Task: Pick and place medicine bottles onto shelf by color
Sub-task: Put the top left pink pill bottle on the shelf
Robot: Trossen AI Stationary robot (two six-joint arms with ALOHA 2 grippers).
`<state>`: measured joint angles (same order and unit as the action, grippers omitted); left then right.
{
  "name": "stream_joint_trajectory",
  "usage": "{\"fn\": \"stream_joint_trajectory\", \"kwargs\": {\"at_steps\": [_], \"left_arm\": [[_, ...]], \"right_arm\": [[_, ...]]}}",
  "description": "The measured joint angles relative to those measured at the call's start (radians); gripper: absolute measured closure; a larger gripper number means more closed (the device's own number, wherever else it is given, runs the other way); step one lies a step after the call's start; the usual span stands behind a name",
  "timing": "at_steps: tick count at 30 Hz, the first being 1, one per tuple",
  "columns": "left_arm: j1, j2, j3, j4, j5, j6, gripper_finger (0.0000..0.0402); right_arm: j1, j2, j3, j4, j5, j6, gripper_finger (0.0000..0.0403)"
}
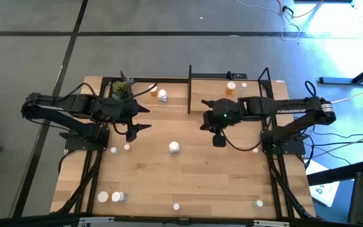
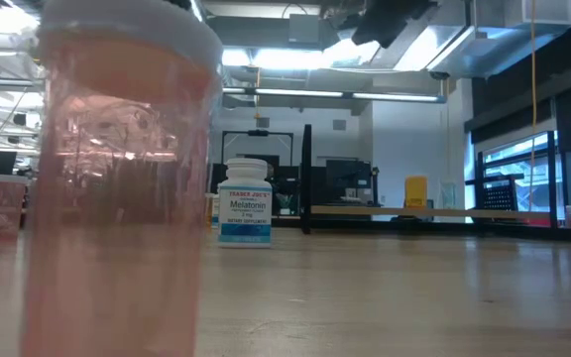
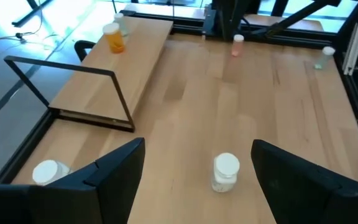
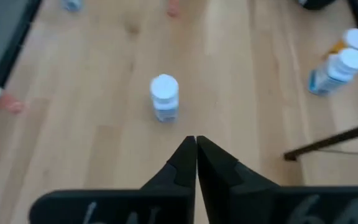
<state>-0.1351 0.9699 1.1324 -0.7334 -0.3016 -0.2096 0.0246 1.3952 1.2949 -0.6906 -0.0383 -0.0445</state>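
a: item, right claw: tips pressed together, empty, hanging over the bench near the white bottle. why so, you think?

b: you look lined up to reach for it. item, left claw: spread wide, empty, waiting beside the plant.

a: item, shelf: one orange bottle and one pale green one on it; the other bottles stand scattered, unsorted.

Near the centre of the low view, a white bottle bears a label reading "TRADER JOE'S Melatonin". In the high view's right half, the right arm carries white "TROSSEN" lettering.
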Motion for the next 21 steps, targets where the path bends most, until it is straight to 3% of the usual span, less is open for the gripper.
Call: {"fn": "stream_joint_trajectory", "kwargs": {"at_steps": [8,21], "left_arm": [[-0.008,0.000,0.000,-0.003,0.000,0.028,0.0113],[-0.047,0.001,0.000,-0.134,-0.002,0.008,0.0113]], "right_arm": [[0.000,0.000,0.000,0.087,-0.212,-0.019,0.0340],[-0.001,0.000,0.000,0.105,-0.222,-0.020,0.0227]]}}
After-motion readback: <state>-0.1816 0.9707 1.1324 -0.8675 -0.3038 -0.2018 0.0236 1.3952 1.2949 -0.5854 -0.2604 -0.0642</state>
